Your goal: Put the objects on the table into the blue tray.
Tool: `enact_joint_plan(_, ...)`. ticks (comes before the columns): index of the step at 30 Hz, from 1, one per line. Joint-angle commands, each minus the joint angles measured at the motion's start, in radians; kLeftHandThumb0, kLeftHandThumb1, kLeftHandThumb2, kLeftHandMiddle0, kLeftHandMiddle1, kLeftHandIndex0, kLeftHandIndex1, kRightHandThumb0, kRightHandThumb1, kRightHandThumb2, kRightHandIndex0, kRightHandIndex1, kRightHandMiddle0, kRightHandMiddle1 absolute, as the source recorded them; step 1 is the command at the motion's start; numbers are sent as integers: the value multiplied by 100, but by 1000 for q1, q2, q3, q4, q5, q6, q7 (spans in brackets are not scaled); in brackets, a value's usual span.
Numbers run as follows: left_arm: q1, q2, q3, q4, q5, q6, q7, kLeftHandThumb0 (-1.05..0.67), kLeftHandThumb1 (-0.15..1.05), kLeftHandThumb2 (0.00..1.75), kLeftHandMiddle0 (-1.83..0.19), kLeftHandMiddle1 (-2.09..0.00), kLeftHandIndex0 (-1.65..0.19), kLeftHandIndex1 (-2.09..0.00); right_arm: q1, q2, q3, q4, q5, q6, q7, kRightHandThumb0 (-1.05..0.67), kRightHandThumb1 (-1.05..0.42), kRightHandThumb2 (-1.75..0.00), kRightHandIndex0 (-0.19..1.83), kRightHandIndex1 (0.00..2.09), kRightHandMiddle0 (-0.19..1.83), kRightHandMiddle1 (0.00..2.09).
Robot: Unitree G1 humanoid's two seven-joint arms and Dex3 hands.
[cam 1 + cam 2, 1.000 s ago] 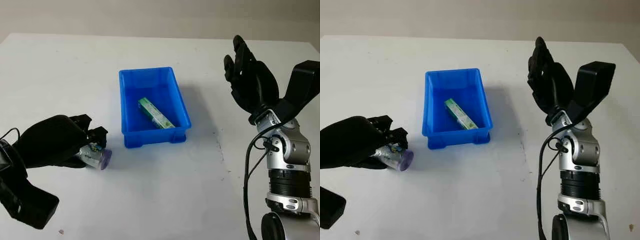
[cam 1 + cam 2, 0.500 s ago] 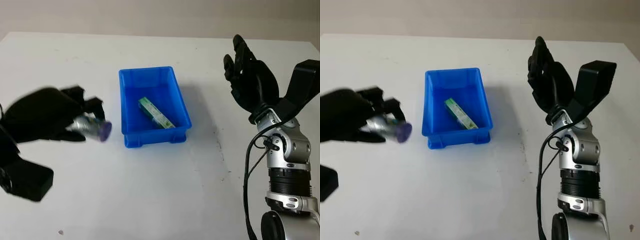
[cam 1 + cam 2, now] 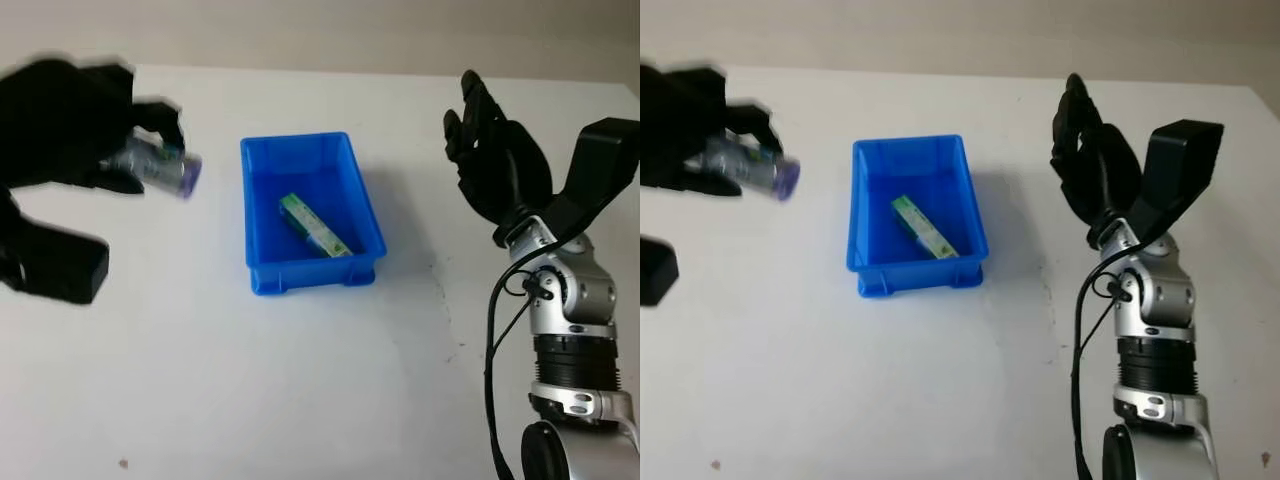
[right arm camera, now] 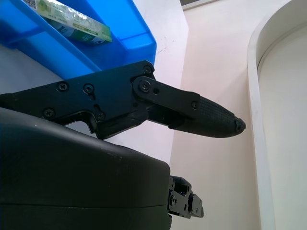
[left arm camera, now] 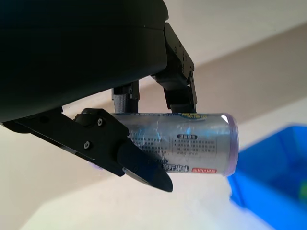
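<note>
The left robot hand (image 3: 65,120) is raised above the bench (image 3: 300,380) near its far left corner, its fingers (image 5: 177,88) closed around a small silver can with a purple end (image 3: 155,165). In the left wrist view the can (image 5: 182,151) lies sideways in the grip, pinned between two upper fingers and a lower one, with printed labelling along its side and its purple rim pointing toward the blue tray (image 5: 273,177). The can is clear of the bench surface and off to the left of the tray, well apart from it.

The blue tray (image 3: 262,225) sits on the white bench a little beyond the middle, its long sides running toward the far edge. Inside it a green and white box (image 3: 313,225) lies diagonally on the floor of the tray; the right wrist view also catches this box (image 4: 72,19) inside the tray (image 4: 96,48).

The right robot hand (image 3: 495,165) is held up over the right side of the bench, open and holding nothing, well apart from the tray.
</note>
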Motion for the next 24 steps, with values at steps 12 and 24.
enact_joint_plan(12,-349,-209,-264,259,188,-78,129,-20,90,6,-60,-141,-62,-101,5,10,-9,-11,4,-20,1,-71,-105,-71,-19,0,-19,0)
enact_joint_plan(24,-396,-360,-388,381,216,-92,131,-17,91,5,-47,-143,-46,-125,14,2,-17,-20,0,-22,7,-71,-105,-72,-19,0,-19,0)
